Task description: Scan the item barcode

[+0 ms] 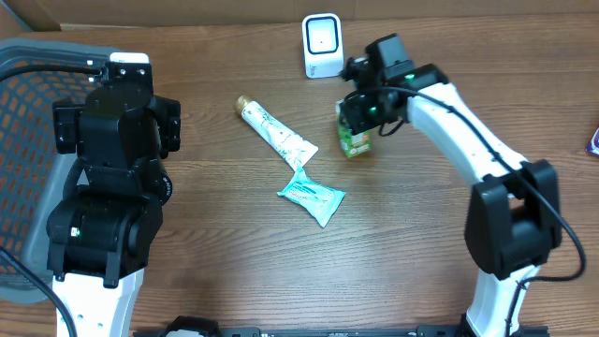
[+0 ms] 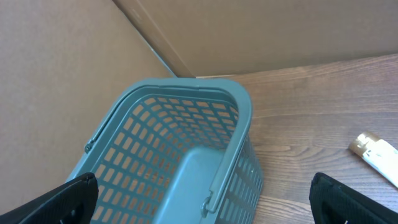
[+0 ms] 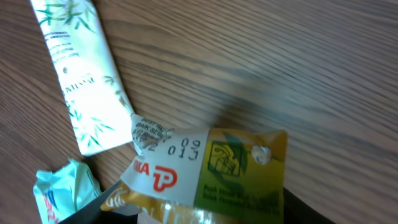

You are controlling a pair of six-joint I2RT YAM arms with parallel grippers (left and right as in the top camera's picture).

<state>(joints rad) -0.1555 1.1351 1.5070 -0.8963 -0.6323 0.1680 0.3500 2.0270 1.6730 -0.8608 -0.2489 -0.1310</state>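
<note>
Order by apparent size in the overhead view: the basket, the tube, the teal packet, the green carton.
1. basket, though partly hidden.
2. tube and teal packet: too alike to rank, the tube longer but narrower.
3. green carton, partly under the right gripper.

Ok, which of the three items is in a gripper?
The green-and-yellow carton, in the right gripper; the white tube and teal packet lie loose on the table.

Glossy printed packet (image 3: 242, 177), matt wood-grain table (image 1: 402, 248), smooth plastic basket (image 2: 244, 115).
</note>
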